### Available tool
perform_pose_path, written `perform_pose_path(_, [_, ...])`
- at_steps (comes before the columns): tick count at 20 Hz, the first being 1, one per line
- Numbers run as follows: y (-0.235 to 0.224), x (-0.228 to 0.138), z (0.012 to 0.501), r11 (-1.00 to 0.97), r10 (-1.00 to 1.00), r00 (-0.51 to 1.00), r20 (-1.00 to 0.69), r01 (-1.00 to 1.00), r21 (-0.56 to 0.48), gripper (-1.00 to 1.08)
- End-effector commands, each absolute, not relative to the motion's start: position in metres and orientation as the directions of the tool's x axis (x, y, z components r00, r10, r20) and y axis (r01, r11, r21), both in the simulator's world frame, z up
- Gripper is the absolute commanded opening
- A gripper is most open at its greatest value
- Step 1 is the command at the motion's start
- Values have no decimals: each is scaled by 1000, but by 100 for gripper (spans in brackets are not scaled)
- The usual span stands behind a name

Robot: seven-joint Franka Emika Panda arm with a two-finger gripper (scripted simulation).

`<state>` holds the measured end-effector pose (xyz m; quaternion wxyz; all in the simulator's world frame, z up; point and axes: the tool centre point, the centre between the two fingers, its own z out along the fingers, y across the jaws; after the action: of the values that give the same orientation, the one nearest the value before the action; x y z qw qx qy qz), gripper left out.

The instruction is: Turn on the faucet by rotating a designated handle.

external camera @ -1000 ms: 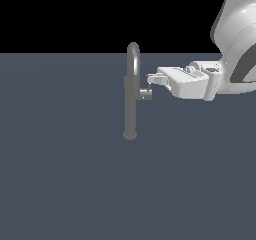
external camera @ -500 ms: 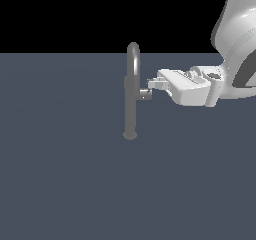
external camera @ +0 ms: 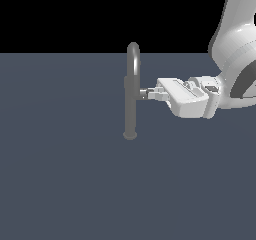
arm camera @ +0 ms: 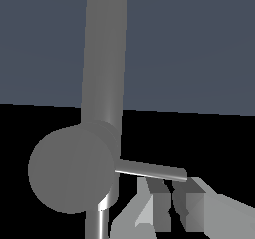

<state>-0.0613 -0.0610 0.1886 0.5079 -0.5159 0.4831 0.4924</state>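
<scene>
The faucet [external camera: 131, 96] is a slim grey column on a round base with an arched spout on top, standing mid-scene in the exterior view. The handle [external camera: 142, 93] is a small stub on the column's side, toward the exterior view's right. My gripper [external camera: 152, 93] reaches in from that side, its tips at the handle. In the wrist view the faucet [arm camera: 102, 59] column stands upright left of centre. The handle [arm camera: 69, 169] shows its round stub end, and its thin lever rod [arm camera: 149, 169] lies right against my fingertips [arm camera: 191, 203]. My gripper [arm camera: 172, 197] is shut with nothing between the fingers.
The faucet stands on a flat dark blue-grey floor [external camera: 60, 174]. My white arm [external camera: 235, 59] comes in from the exterior view's upper right.
My gripper has dropped lower and moved a little toward the column, coming level with the handle stub. The faucet column has not moved.
</scene>
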Motion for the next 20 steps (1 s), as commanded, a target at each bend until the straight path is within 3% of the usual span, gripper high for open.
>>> perform_pose_path(1, [-61, -61, 178, -15, 1, 38, -999, -999, -38, -100])
perform_pose_path(8, [-61, -60, 137, -10, 0, 1, -1000, -1000, -1, -100])
perform_pose_path(9, [-61, -60, 137, -10, 0, 1, -1000, -1000, -1, -100])
perform_pose_path(10, [-62, -52, 175, -23, 7, 64, -998, -998, -64, -100])
perform_pose_path(20, [-61, -40, 128, -12, 1, 10, -1000, -1000, -10, -100])
